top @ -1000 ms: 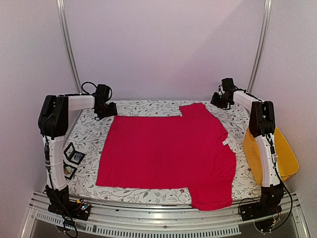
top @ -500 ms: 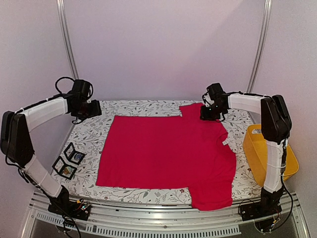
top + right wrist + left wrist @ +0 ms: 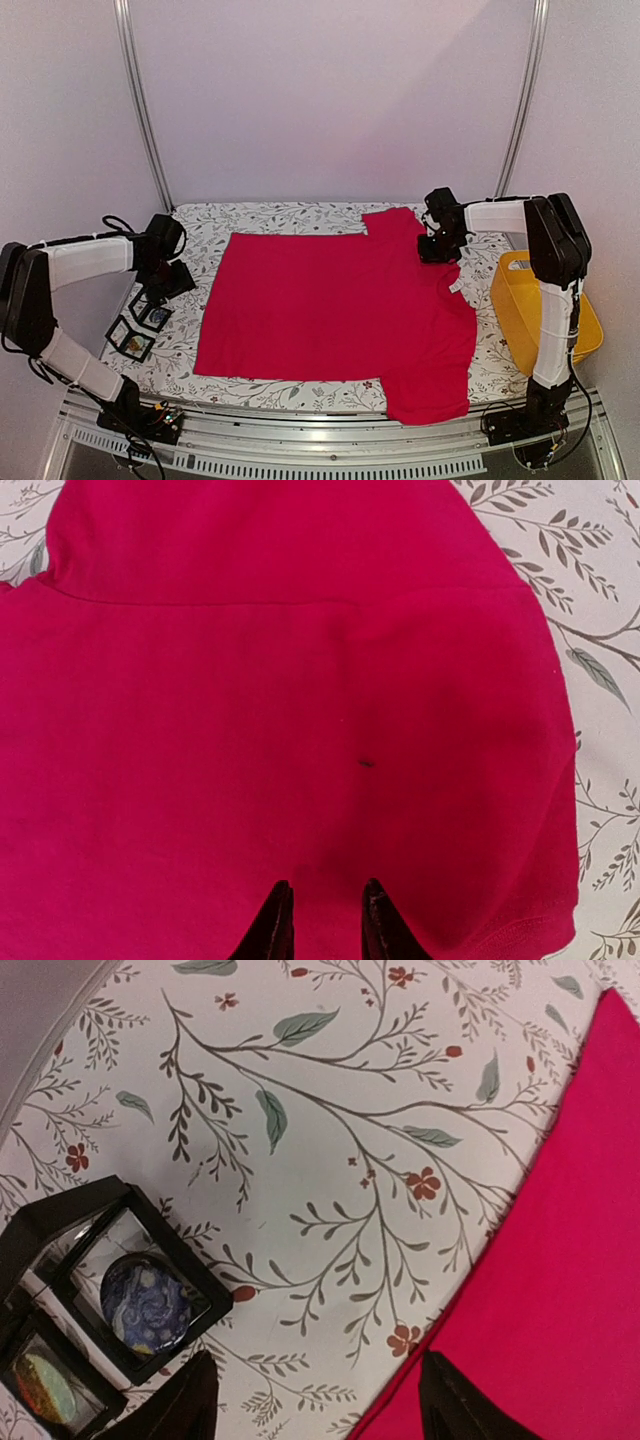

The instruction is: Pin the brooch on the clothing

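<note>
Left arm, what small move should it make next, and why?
Probably shift the left gripper sideways over the blue brooch and lower. Its jaws stand open and empty above the tablecloth, and the brooch lies in its box just off to one side.

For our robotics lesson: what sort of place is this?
Likely a robot lab bench: a left arm and right arm bolted to a metal rail, a T-shirt spread on a tablecloth, bare wall behind.
</note>
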Controlling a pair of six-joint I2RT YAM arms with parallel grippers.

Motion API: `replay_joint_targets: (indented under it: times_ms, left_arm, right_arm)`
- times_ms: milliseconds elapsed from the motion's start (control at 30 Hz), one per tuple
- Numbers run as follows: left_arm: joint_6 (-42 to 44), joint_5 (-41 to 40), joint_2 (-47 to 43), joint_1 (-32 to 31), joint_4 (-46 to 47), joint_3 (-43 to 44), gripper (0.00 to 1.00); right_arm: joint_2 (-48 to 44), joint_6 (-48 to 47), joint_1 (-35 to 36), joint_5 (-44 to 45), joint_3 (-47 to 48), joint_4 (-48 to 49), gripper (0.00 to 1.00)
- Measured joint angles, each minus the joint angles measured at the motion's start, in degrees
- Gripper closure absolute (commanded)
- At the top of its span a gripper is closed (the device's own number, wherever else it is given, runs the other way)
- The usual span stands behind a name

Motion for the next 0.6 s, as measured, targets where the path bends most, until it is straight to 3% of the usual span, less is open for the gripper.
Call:
replay_joint_targets:
  times_ms: [267, 600]
  left_arm:
    - [-6.1, -4.5, 4.5, 0.5, -3.9, -0.6, 0.13]
    - [-7.3, -6.0, 3.8, 5.6, -3.7, -2.6, 0.1]
  right_arm:
    - [0.0, -1.3, 0.0, -0.1, -1.6, 2.0, 0.77]
    - [0.0, -2.3, 0.0, -2.1, -2.1, 2.9, 0.77]
